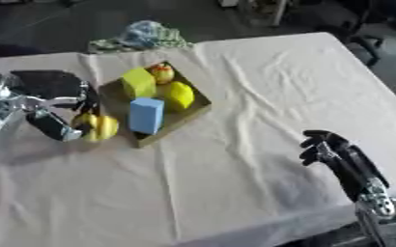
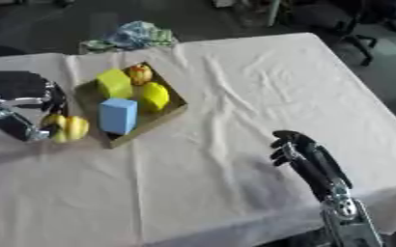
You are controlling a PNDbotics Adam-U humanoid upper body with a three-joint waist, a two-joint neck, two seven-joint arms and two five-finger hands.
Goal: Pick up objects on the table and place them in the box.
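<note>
A counter draped in a wrinkled cream cloth is seen from above, with a shallow cardboard box set toward its left half. Inside the box, a light-blue block is stood upright at the near side, a yellow-green block is placed at the far left, a yellow rounded fruit, seemingly a lemon, is laid along the right wall, and a small red-and-yellow fruit is tucked into the far corner. Just outside the box's left wall, a yellow banana-like bunch is held by the left hand, whose fingers and thumb are curled round it; whether the bunch is touching the cloth cannot be told. A dark shape is seen on the cloth behind that hand. The right hand is raised at the lower right, well apart from the box, with its black fingers bent inward and nothing held in them. A crumpled blue-and-green cloth is seen beyond the counter's far edge.
</note>
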